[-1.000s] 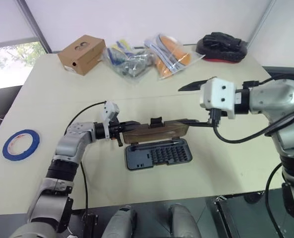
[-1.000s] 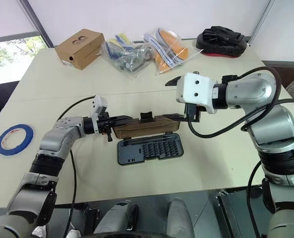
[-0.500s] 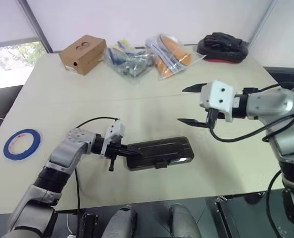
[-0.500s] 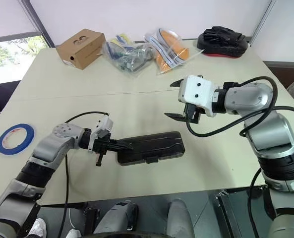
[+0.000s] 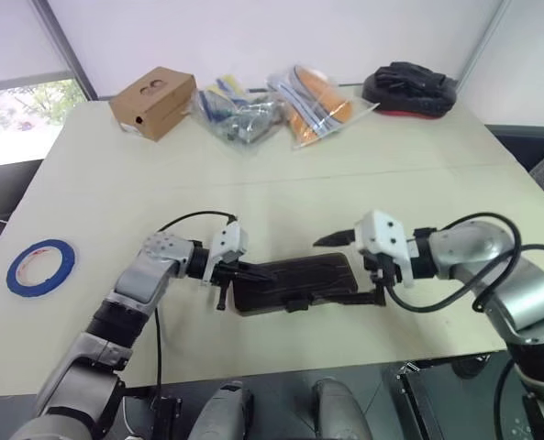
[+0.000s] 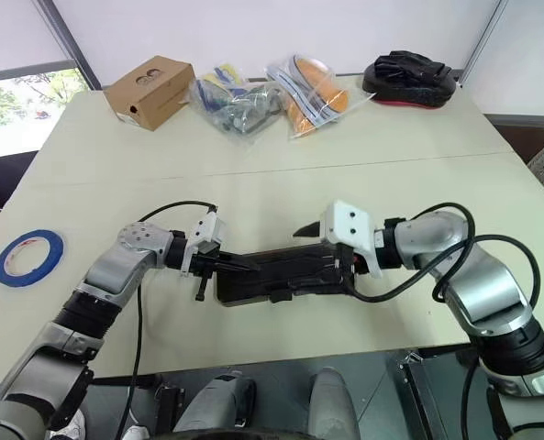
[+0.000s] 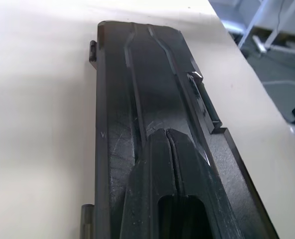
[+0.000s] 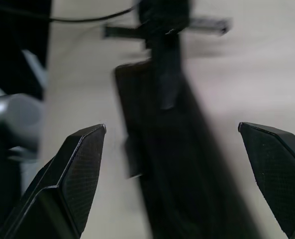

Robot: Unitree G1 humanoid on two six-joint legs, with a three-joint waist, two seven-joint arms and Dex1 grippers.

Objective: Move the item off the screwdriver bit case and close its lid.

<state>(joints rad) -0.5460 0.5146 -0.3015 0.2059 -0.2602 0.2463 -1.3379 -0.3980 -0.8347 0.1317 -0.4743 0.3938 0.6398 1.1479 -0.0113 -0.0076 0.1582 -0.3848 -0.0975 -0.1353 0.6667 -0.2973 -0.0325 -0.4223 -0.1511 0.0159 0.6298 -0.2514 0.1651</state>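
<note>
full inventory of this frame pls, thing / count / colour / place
screwdriver bit case: 1, dark, lid down, table's near middle
cardboard box: 1, brown, far left
plastic bags: 2, clear, mixed and orange contents, far middle
padded item: 1, black on red, far right
tape roll: 1, blue, left edge
table: 1, beige
left claw: shut, fingers lying on the lid
right claw: open, straddling the case's right end

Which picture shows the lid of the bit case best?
The left wrist view: the lid lies shut, its ribs and edge catch sharp and close. The eye views show it small between the left gripper and right gripper. The right wrist view shows it blurred.
</note>
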